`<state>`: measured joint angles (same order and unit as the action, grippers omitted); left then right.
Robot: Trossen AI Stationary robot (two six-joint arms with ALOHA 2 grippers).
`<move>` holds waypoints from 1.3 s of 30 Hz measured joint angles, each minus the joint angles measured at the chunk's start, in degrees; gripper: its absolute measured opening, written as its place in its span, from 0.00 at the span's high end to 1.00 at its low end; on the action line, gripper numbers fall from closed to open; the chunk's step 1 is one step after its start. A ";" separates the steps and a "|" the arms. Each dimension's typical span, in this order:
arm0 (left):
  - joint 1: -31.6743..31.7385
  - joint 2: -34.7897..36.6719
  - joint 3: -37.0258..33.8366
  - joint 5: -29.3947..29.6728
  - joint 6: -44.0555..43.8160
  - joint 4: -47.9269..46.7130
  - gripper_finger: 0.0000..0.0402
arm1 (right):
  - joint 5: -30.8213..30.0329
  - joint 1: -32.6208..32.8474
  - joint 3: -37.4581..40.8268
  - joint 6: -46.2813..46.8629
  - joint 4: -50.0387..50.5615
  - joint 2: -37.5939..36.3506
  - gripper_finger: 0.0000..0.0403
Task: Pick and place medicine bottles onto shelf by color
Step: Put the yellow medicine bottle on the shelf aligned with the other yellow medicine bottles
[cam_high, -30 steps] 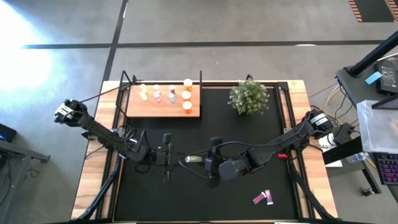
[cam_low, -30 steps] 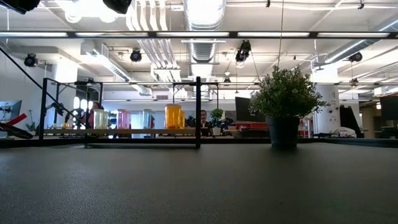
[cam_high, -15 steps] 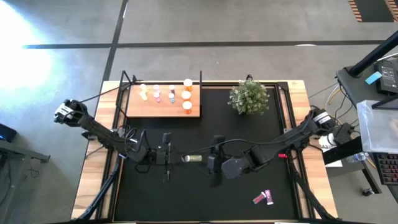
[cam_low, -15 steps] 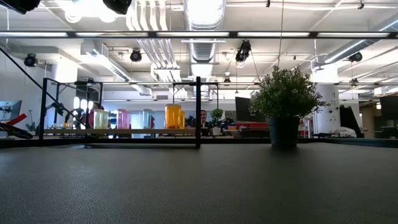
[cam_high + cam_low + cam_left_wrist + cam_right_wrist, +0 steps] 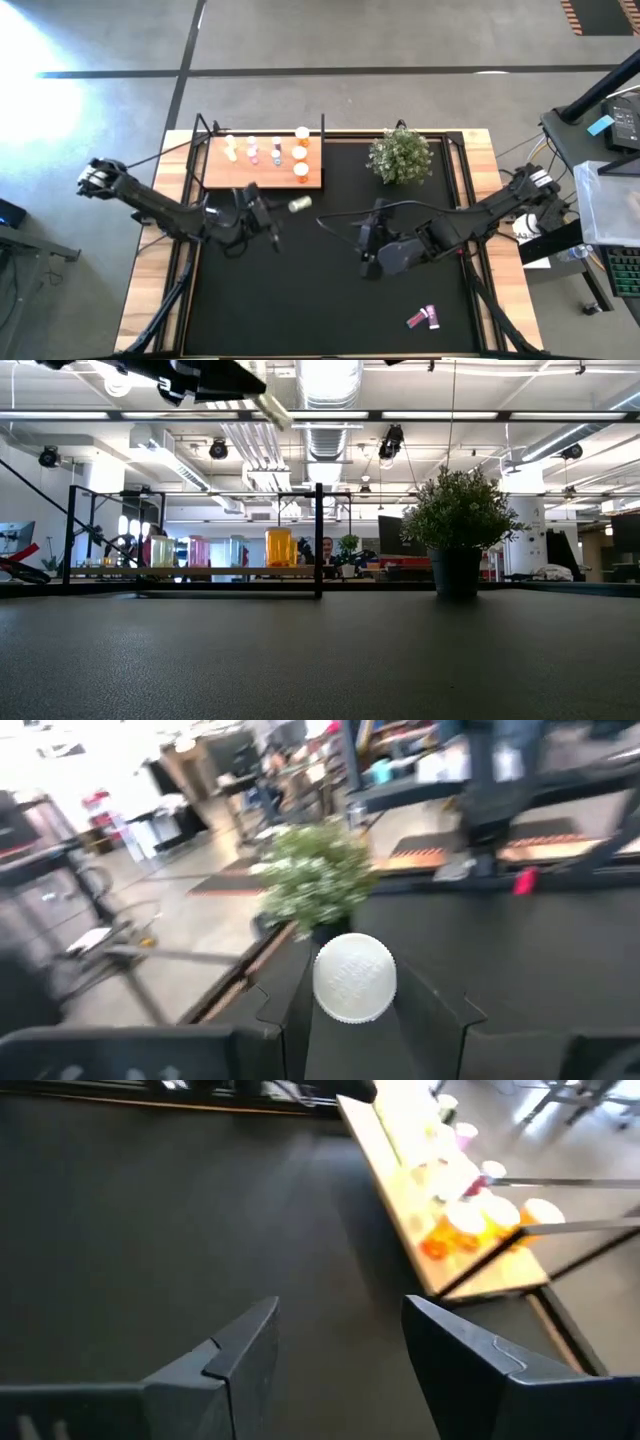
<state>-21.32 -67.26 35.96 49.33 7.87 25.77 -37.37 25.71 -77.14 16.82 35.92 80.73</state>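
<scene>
While two dark arms work over the black mat (image 5: 300, 290), the scene breaks down as follows, largest first.

Table: light-wood rim (image 5: 480, 200) frames the mat, seen from above.

Shelf: flat light-wood board (image 5: 225, 172) with thin black posts at its edges, at the mat's far left corner; in the low view its posts (image 5: 318, 540) stand upright.

Plant: small bushy green plant (image 5: 400, 155) in a dark pot (image 5: 456, 572), on the mat to the right of the shelf and apart from it.

Left gripper: left gripper (image 5: 275, 212), raised above the mat just in front of the shelf's near edge, is clamped tight on a bottle.

Right gripper: right gripper (image 5: 368, 238), near the mat's centre, stands with its fingers (image 5: 240, 1355) parted and nothing between them.

Held bottle: yellowish bottle (image 5: 300, 204) lies sideways in the left jaws, its round white cap (image 5: 354, 977) facing outward; raised lettering on the cap is too blurred to read.

Shelved bottles: orange bottles (image 5: 300, 150) with white caps at the shelf's right end, blue-grey ones beside them, then pink ones, yellowish ones (image 5: 231, 148) at the left; from table height, an orange bottle (image 5: 279, 547) stands tallest in the row.

Loose bottles: two pink bottles (image 5: 422, 319) lie on the mat near its front right corner; their labels cannot be read.
</scene>
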 joint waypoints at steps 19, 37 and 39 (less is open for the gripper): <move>27.05 20.68 3.46 0.06 -2.82 -31.64 0.75 | -4.82 -4.56 1.10 -0.24 5.86 -2.19 0.50; 43.02 13.26 3.65 -35.46 -19.80 -51.60 0.74 | -4.69 -8.24 2.23 -0.28 6.28 -2.01 0.50; 43.02 13.88 3.96 -35.44 -20.76 -56.18 0.74 | -4.69 -8.25 2.25 -0.28 6.90 -2.01 0.50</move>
<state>21.69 -53.38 39.92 13.89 -12.89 -30.41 -42.06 17.47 -74.89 16.53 42.83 78.72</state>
